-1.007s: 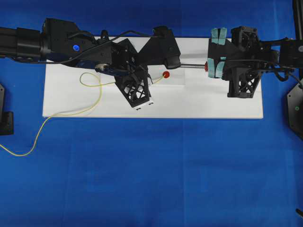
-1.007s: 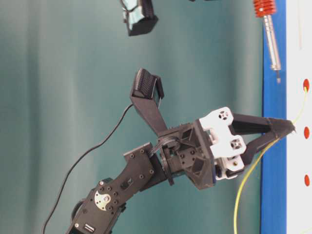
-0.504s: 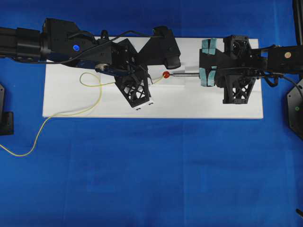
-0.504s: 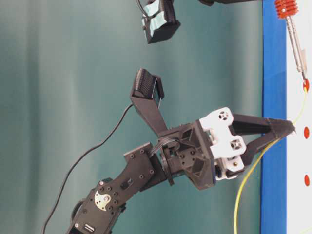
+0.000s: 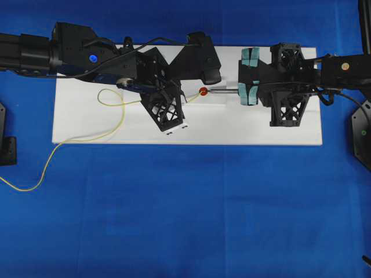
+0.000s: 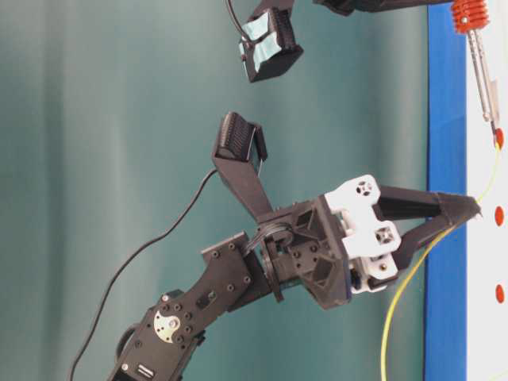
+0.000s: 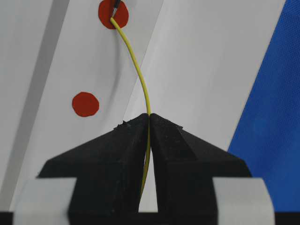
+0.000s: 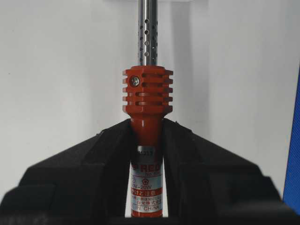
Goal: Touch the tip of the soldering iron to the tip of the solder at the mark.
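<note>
**Iron tip and solder tip together on the red mark**

We see the left gripper [image 7: 149, 123] clamped tight on the solder [image 7: 140, 79], its two black fingers [image 7: 117, 154] pressed together with the yellow wire pinched between them. Ahead of those fingertips the wire arcs up and forward to end on a red mark [image 7: 113, 14] on the white board [image 7: 201, 61]. A second red mark [image 7: 85, 103] lies nearer the gripper, off to the left of the wire. Behind the gripper, in the overhead view, the solder [image 5: 110, 104] loops across the board [image 5: 87, 124] and trails off onto the blue cloth [image 5: 191, 214].

The right gripper [image 8: 146, 140] is closed around the soldering iron [image 8: 146, 98] — its jaws grip the red body just below the ribbed orange-red collar, and the perforated metal shaft runs straight out ahead of the fingers. From overhead, the shaft [image 5: 223, 90] reaches from the right gripper [image 5: 246, 92] towards the left one [image 5: 184, 98], its point at the mark [image 5: 203, 91].

In the left wrist view the dark tip of the iron [image 7: 115, 5] rests on the mark, touching the solder's end. The table-level view shows the same: iron [image 6: 480, 67] angled down to the mark [image 6: 498, 139], where the wire [image 6: 413, 270] rises to meet it.
</note>
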